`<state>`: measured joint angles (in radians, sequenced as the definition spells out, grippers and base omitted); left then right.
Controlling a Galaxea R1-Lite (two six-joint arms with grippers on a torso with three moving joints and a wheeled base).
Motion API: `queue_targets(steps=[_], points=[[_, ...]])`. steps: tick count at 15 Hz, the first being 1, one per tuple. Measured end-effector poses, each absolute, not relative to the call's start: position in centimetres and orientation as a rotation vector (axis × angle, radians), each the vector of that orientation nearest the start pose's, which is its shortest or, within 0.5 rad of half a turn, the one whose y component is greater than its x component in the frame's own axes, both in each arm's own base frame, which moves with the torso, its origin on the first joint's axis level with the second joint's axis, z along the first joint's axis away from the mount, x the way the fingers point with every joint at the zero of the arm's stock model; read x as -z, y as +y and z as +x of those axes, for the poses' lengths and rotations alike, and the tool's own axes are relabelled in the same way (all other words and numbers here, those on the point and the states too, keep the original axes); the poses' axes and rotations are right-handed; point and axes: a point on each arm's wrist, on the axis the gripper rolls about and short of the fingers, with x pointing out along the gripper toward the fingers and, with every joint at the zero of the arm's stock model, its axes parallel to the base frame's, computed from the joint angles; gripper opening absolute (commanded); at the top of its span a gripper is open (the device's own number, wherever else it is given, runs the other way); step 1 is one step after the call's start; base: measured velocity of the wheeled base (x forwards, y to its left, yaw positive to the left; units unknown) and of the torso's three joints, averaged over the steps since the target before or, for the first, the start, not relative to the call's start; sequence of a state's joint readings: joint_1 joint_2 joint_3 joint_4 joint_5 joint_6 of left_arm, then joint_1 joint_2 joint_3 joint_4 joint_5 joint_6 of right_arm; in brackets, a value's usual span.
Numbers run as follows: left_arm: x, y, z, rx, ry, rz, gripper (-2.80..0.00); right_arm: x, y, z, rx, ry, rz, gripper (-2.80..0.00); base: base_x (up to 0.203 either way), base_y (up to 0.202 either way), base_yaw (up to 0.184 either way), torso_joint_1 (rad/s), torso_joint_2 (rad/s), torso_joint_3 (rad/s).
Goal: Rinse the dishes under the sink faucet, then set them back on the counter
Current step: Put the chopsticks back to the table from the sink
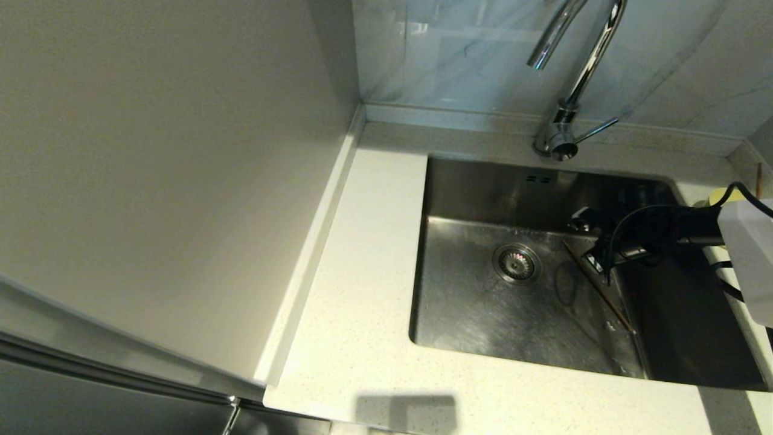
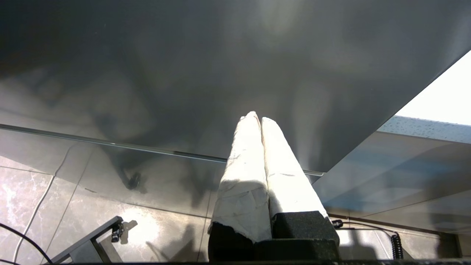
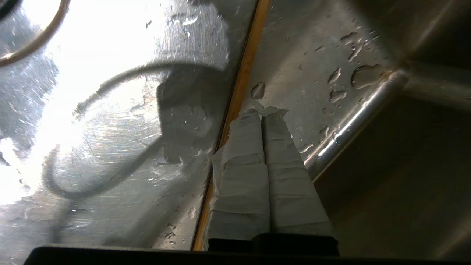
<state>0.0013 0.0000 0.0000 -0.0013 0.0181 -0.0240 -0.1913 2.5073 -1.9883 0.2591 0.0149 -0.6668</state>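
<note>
The chopstick (image 3: 235,99) lay on the wet floor of the sink (image 1: 483,314), just beside the right gripper (image 3: 262,112); its far end was cut off from the wrist view; the taped fingers (image 3: 241,176) were pressed together, apparently holding nothing; the left gripper (image 2: 259,118) hung parked, likewise closed.

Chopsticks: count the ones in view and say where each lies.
1. A chopstick lies slanted on the sink floor beside the shut right gripper. A second may be hidden.
</note>
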Motion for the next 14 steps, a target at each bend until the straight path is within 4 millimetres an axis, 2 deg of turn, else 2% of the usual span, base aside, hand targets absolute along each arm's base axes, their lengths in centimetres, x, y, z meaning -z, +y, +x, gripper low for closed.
queue_targets(steps=[7,14], points=[[-7.6,0.0,-2.3,-0.019,-0.002,-0.024,-2.8,-8.9,-9.8,49.3,-0.092,0.797,-0.547,0.0,0.0,0.0,0.0,0.0,0.0,0.0],[-7.6,0.0,-2.3,-0.019,-0.002,-0.024,-2.8,-7.9,-10.2,48.9,-0.112,0.863,-0.535,0.0,0.0,0.0,0.0,0.0,0.0,0.0]])
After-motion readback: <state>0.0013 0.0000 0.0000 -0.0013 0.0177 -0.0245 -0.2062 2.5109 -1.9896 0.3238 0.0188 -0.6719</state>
